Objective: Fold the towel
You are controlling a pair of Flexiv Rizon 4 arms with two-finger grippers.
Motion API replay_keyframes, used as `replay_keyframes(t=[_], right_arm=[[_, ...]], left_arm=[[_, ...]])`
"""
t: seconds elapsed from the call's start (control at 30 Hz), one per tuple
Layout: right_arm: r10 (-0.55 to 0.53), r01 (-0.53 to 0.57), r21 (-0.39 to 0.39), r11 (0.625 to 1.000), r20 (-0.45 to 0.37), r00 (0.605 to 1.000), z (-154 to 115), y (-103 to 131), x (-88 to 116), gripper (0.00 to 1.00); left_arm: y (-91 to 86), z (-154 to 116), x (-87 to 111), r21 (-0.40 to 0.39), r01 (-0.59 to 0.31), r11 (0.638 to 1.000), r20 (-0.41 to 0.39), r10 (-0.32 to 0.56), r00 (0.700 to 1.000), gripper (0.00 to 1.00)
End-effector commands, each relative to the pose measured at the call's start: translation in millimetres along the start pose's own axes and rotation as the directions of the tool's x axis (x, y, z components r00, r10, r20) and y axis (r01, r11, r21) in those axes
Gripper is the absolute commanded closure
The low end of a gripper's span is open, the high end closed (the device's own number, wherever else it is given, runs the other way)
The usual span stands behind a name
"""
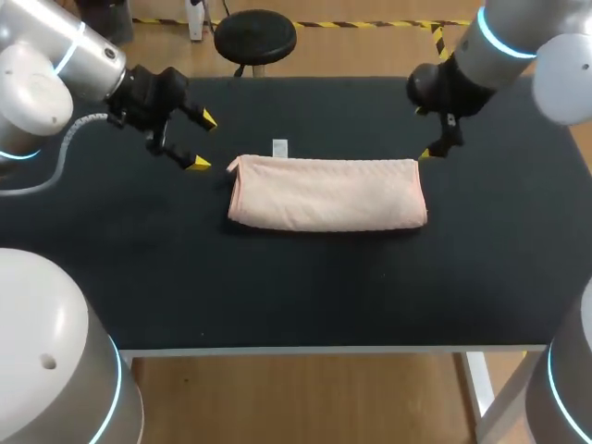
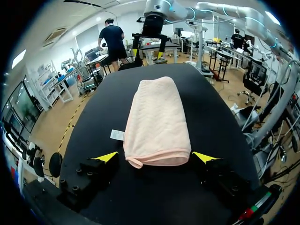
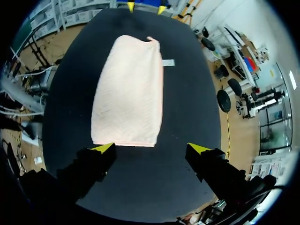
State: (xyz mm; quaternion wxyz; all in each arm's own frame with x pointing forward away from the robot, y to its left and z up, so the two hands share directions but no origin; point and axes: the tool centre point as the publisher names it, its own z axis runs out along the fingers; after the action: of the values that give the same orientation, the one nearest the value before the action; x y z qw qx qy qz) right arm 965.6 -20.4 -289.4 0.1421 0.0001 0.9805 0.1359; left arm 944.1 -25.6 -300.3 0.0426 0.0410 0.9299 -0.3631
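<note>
The towel (image 1: 328, 192) lies as a long folded band in the middle of the worktop (image 1: 277, 296), its long axis running from my left pincer (image 1: 203, 141) to my right pincer (image 1: 424, 134). Both gape empty, each just off its own short end and about equally near.

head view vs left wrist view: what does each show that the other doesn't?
Head view only: the left arm itself, and the towel seen from above as a long folded strip with a claw off each short end, neither touching it.
Left wrist view only: the towel's near end close up, its hem curled into a small lip, just ahead of the left claw and its open fingers.
Both: the towel, the white tag beside it, the right claw open at the far end, and the black table.
</note>
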Motion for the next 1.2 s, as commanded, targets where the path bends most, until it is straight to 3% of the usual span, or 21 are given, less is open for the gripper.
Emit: replay_keyframes(t=[0.03, 0.2, 0.4, 0.63, 0.77, 0.87, 0.93, 1.0, 1.13, 1.2], right_arm=[[0.12, -0.101, -0.246, 0.964, 0.064, 0.991, -3, -30, -3, 0.0], [0.329, -0.297, -0.38, 0.876, 0.018, 0.944, -13, -38, -1, 0.0], [0.493, -0.482, -0.441, 0.757, -0.1, 0.864, -18, -41, 9, 0.0], [0.676, -0.709, -0.46, 0.535, -0.27, 0.686, -30, -35, 14, 0.0], [0.736, -0.824, -0.412, 0.389, -0.399, 0.547, -31, -33, 14, 0.0], [0.763, -0.872, -0.378, 0.313, -0.447, 0.467, -27, -35, 15, 0.0], [0.779, -0.893, -0.342, 0.292, -0.457, 0.43, -22, -36, 19, 0.0], [0.791, -0.901, -0.32, 0.293, -0.448, 0.416, -15, -38, 24, 0.0], [0.813, -0.94, -0.251, 0.231, -0.48, 0.328, 2, -44, 30, 0.0], [0.819, -0.947, -0.232, 0.222, -0.482, 0.311, 13, -44, 35, 0.0]], left_arm=[[0.2, 0, 0.4, 0.001, -0.001, 1.0, 0.001, 0.001, 1.0, 0.0], [0.2, 0, 0.4, 0.001, -0.001, 1.0, 0.001, 0.001, 1.0, 0.0], [0.2, 0, 0.4, 0.001, -0.001, 1.0, 0.001, 0.001, 1.0, 0.0], [0.2, 0, 0.4, 0.001, -0.001, 1.0, 0.001, 0.001, 1.0, 0.0], [0.2, 0, 0.4, 0.001, -0.001, 1.0, 0.001, 0.001, 1.0, 0.0], [0.2, 0, 0.4, 0.001, -0.001, 1.0, 0.001, 0.001, 1.0, 0.0], [0.2, 0, 0.4, 0.001, -0.001, 1.0, 0.001, 0.001, 1.0, 0.0], [0.2, 0, 0.4, 0.001, -0.001, 1.0, 0.001, 0.001, 1.0, 0.0], [0.2, 0, 0.4, 0.001, -0.001, 1.0, 0.001, 0.001, 1.0, 0.0], [0.2, 0, 0.4, 0.001, -0.001, 1.0, 0.001, 0.001, 1.0, 0.0]])
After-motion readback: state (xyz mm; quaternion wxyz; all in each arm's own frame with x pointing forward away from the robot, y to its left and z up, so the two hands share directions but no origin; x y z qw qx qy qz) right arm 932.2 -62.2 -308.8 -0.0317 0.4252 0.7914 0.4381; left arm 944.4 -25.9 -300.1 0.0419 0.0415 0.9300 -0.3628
